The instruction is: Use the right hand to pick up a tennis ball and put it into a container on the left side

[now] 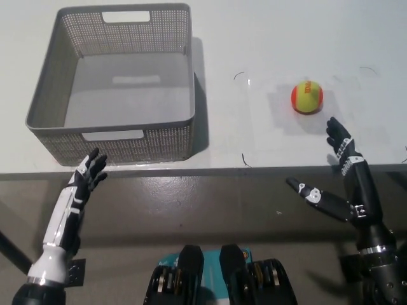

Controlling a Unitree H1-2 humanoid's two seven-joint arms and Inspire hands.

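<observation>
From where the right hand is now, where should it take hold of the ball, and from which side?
Grip the ball around its widest middle, coming from above and from the near side. It is round, so no part is better than another. It lies alone on the table, with free space all around. The open right hand is already just in front of it.

This looks like a robot test room or lab rather than a home. A plain white table [267,38] carries only a grey perforated plastic basket [117,89] toward its left edge and an orange-and-yellow ball [307,96] toward its right edge, with small pen marks drawn on the bare top between them. Below the table's front edge lies a dull grey floor [210,203].
</observation>
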